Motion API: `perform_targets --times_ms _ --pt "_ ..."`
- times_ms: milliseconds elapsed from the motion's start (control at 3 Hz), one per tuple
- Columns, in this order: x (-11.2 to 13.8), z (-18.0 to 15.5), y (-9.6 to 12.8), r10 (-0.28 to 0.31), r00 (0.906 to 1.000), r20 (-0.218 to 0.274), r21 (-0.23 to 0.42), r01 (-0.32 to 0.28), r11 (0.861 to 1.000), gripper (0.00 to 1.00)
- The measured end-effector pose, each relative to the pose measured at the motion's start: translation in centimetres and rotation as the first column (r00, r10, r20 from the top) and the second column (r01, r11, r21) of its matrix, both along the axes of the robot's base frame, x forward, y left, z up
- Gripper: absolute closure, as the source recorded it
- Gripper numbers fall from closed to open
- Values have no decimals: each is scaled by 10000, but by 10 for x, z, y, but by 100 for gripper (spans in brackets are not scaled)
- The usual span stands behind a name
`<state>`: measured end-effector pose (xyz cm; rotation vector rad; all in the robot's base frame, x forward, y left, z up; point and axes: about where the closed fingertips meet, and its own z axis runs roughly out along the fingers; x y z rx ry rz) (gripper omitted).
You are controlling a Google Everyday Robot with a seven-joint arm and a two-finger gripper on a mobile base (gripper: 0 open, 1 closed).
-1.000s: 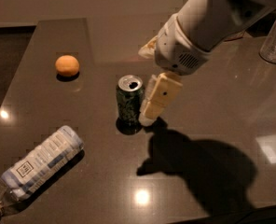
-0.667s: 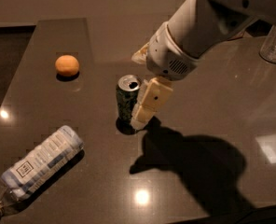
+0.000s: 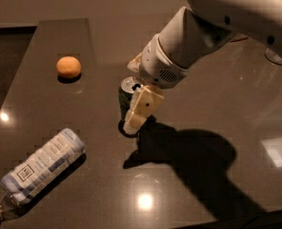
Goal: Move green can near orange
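With the jaws down at mid-bench [image 3: 226,104], spread either side of the upright can [image 3: 125,97] and not clamped, this is the grasp step. Next: close, lift, carry up-left, and set down just beside the orange [image 3: 68,67], which is well apart for now. Can contents hidden. The bottle [image 3: 38,168] lies sideways, fill unclear.

The thick white arm [image 3: 236,18] has two dark holes and a vented wrist; the cream claw [image 3: 128,112] is mid-scene.
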<state>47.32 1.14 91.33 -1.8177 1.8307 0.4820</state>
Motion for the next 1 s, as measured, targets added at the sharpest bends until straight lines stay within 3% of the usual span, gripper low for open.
perform_targets --times_ms 333,1000 --pt "7 -4 -3 -165 9999 -27 -25 165 9999 18" --pt "23 7 -4 -288 9996 -36 61 288 9996 65"
